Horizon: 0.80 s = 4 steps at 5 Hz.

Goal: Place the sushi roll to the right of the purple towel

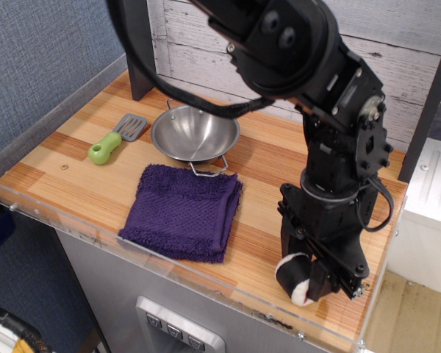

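The purple towel (pixel 184 211) lies folded near the front of the wooden table, left of centre. The sushi roll (pixel 294 279), black with a white end, is at the table surface to the right of the towel, near the front edge. My gripper (pixel 303 278) points down and is shut on the sushi roll, its black fingers on either side of it. I cannot tell whether the roll touches the wood. The roll's coloured centre is mostly hidden.
A steel bowl (pixel 195 132) stands behind the towel. A spatula with a green handle (pixel 115 140) lies to its left. A clear rim (pixel 206 283) runs along the table's front edge. Dark posts stand at the back left and the right.
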Each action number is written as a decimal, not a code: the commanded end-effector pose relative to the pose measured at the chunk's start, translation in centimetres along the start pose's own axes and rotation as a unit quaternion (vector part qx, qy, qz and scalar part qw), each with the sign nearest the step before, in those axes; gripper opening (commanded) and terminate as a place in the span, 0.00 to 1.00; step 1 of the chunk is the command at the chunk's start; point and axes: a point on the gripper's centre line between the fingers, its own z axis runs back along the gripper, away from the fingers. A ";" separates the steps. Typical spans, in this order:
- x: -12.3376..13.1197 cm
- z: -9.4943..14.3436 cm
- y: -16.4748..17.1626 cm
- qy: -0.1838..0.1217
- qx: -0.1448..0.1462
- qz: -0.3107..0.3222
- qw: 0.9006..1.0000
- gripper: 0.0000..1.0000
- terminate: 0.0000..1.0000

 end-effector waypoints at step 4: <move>-1.6 1.0 0.8 0.004 -0.001 -0.029 1.000 1.00 0.00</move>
